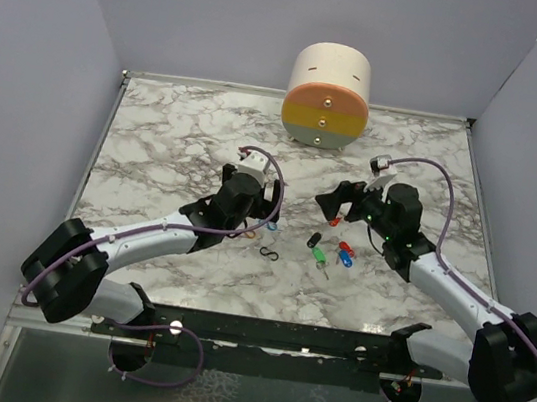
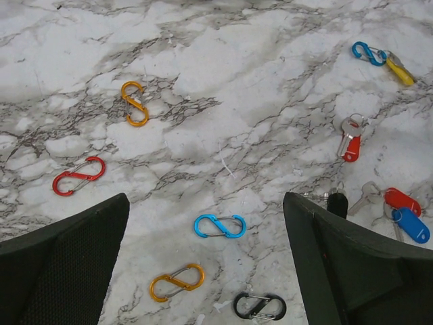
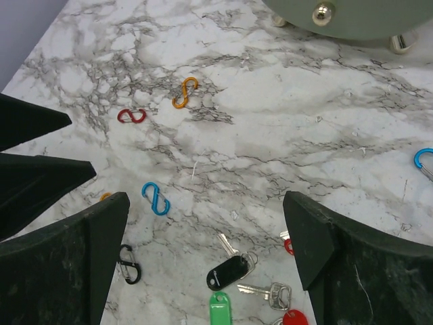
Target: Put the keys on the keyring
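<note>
Keys with coloured tags lie between the arms: black [image 1: 313, 239], green [image 1: 320, 255], red [image 1: 346, 246] and blue [image 1: 345, 258]. The right wrist view shows the black tag key [image 3: 229, 269], the green tag [image 3: 219, 308] and a bare silver key [image 3: 267, 292]. The left wrist view shows a small red key [image 2: 350, 139] and a yellow key [image 2: 400, 70] hooked to a blue S-clip [image 2: 369, 53]. My left gripper [image 1: 256, 217] [image 2: 205, 203] is open above loose S-clips, blue [image 2: 220, 225], orange [image 2: 176, 282] and black [image 2: 260, 306]. My right gripper [image 1: 340, 212] [image 3: 205, 200] is open above the keys, holding nothing.
More S-clips lie further left: orange [image 2: 134, 103] and red [image 2: 78, 175]. A round drawer unit [image 1: 327, 97] with orange, yellow and grey fronts stands at the back centre. Purple walls close in the marble table [image 1: 156, 144] on both sides.
</note>
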Controlling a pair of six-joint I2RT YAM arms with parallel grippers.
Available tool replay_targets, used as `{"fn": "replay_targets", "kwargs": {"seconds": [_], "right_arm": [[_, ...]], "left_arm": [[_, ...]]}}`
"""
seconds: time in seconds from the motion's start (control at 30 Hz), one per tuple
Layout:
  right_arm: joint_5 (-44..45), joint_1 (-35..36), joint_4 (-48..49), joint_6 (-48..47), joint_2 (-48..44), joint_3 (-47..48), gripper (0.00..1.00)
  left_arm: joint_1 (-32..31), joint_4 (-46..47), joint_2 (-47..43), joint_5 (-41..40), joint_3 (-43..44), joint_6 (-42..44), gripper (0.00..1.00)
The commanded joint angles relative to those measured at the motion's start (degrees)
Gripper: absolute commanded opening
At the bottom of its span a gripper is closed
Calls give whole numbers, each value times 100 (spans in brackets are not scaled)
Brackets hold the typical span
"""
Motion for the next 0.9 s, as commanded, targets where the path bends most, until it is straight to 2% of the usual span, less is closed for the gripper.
{"fn": "replay_targets", "kwargs": {"seconds": [0.0,0.23,0.47,0.87], "right_arm": [[-148,-17,-21,56,-14,222,99],[510,-13,-783,10,-141,313,94],[952,-9,-1459,52,126,545,94],[1602,-16,-1809,492,482,708,93]], "left_arm": [[93,277,-145,25,-147,-114,98],[96,-122,92,143,-85,-125,94],[96,-191,134,304,-274,-187,92],[96,-175,-220,404,-706,-213,83]]}}
